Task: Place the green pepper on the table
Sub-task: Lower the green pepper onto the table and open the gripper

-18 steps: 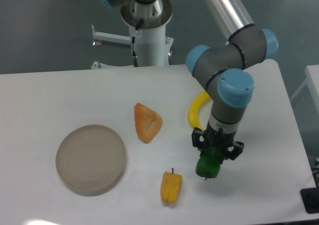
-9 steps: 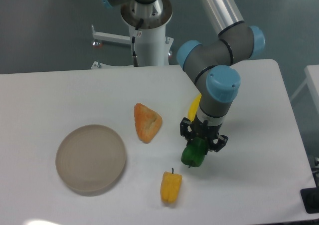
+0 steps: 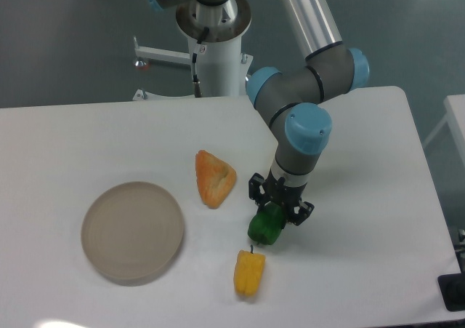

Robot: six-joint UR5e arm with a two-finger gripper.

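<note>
One green pepper [image 3: 264, 228] hangs clamped in the hand [image 3: 280, 206], gripped from above with its glossy body poking out below the black fingers. It sits low over the white worktop [image 3: 363, 255], but whether its underside touches the surface cannot be told from this single view.

Just below and slightly to the left of the hand lies a yellow pepper [image 3: 249, 272] with a dark stem, close to the green one but apart from it. Up and to the left of the hand rests an orange wedge-shaped piece [image 3: 213, 177], near but not touching. Far off to the left sits a round beige plate [image 3: 131, 230], well apart from everything else. No other item is seen on the worktop to the right of the hand.

As for progress, the pepper is grasped and carried over an open patch of worktop, so the fetching part looks done. What seems left is the last lowering, if any, then parting the fingers and lifting the hand away. The near yellow pepper leaves little room on that side for the release.
</note>
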